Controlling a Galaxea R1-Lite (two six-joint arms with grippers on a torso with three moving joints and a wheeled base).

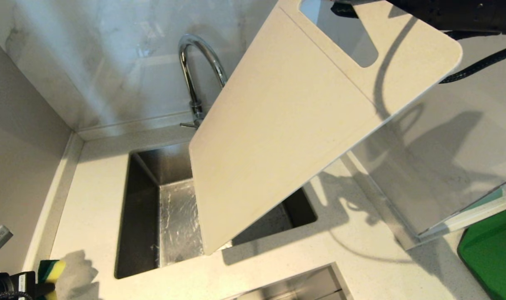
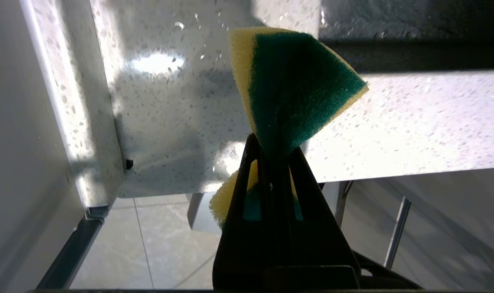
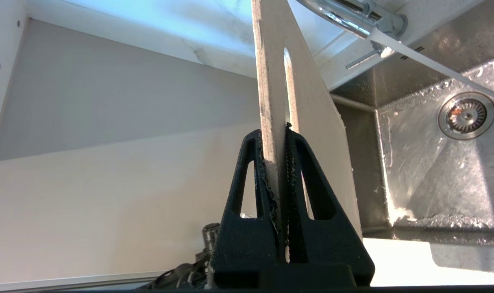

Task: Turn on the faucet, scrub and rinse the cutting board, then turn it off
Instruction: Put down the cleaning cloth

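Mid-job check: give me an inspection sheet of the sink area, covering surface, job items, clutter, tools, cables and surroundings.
Surface: pale speckled countertop around a steel sink, whose floor looks wet.
Job's things: cutting board held tilted above the sink, handle cutout uppermost; faucet behind it, water running from the spout in the right wrist view.
Clutter: green mat at the right edge.
Tools: right tool shut on the cutting board's edge; left tool shut on a yellow-green sponge, low at the left, over the counter's front edge.
Cables: black cable hanging from the right arm.
Surroundings: marbled backsplash, plain side wall.
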